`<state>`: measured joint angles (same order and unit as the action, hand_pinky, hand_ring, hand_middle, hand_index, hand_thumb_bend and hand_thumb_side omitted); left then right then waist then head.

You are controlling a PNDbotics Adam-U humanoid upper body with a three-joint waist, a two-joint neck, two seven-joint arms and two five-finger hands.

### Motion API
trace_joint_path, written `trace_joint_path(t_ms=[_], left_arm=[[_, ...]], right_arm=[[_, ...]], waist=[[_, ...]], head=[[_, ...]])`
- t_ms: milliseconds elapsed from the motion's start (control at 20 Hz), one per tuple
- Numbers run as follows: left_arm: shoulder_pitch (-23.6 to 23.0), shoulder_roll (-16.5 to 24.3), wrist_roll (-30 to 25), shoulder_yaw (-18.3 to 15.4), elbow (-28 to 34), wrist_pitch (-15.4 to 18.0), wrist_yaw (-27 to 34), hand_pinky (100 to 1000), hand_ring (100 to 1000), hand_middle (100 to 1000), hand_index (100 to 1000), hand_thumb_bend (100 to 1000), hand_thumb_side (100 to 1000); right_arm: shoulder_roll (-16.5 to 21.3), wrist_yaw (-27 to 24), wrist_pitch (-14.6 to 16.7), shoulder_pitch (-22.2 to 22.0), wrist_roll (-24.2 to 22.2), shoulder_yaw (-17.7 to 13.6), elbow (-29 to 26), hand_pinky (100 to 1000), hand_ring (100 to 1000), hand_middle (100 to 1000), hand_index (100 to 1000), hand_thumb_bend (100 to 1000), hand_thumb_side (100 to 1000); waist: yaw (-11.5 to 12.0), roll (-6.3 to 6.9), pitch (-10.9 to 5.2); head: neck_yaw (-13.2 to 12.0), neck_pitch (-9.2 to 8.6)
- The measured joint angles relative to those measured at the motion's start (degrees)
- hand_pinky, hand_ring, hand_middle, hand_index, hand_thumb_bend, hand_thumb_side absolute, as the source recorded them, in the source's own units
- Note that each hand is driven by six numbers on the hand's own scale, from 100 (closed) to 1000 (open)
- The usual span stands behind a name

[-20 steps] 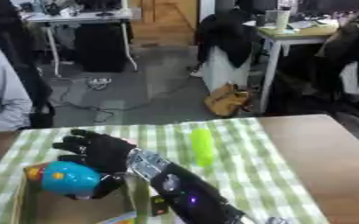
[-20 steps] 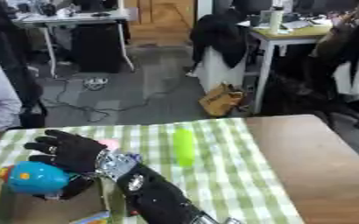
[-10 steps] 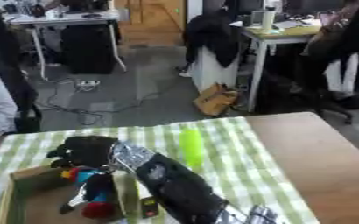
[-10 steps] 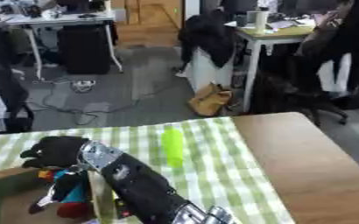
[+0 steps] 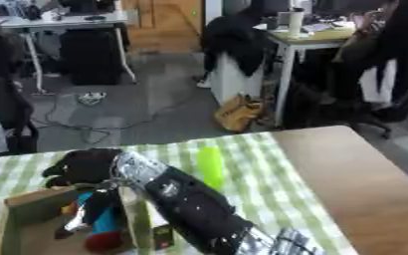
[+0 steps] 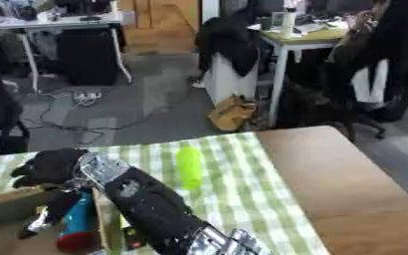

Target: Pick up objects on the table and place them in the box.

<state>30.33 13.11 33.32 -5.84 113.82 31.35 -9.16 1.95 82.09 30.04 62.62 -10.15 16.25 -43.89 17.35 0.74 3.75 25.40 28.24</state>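
Box (image 5: 16, 199) sits at the near left of the table, on the green checked cloth (image 5: 268, 189), and things lie inside it: something blue (image 6: 78, 219) and something red (image 6: 75, 241). One second ago the robot's right hand (image 5: 81, 167) held a blue round toy over the box with its fingers curled round it. Now the toy is not in the hand, and the hand hangs over the far edge of the box. The fingers point to the left, but they look like a dark lump, so I cannot tell if they are open or curled. The things in the box are blurry and hard to name. The black and silver right arm (image 5: 194, 209) comes in from the bottom and covers part of the cloth and the box's right wall. A yellow-green stick (image 5: 211, 167) lies on the cloth just to the right of the arm, not touching it, same as before. The bare brown table (image 5: 356, 174) shows on the right. The whole picture has shifted, so the head has moved. The left hand does not show.
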Motion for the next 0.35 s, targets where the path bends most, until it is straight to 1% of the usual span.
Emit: trace_joint_path(t_ms=[150,300,350], left_arm=[[0.0,0.0,0.01,-0.01,0.0,-0.01,0.0,784,818,810,901,155,1000],[0.0,0.0,0.03,-0.03,0.0,-0.03,-0.08,784,818,810,901,155,1000],[-0.01,0.0,0.03,-0.04,0.0,-0.03,-0.13,785,818,811,901,155,1000]], right_arm=[[0.55,-2.24,-1.13,-0.23,0.18,0.43,-2.69,1000,1000,1000,1000,619,1000],[1.35,-5.08,-3.02,-0.69,0.08,0.8,-6.09,1000,1000,1000,1000,612,1000],[1.61,-5.96,-3.66,-0.76,-0.11,1.0,-7.05,1000,1000,1000,1000,521,1000]], waist=[[-0.08,0.0,0.0],[-0.17,0.0,0.0],[-0.23,0.0,0.0]], head=[[0.05,0.0],[0.05,0.0],[0.05,0.0]])
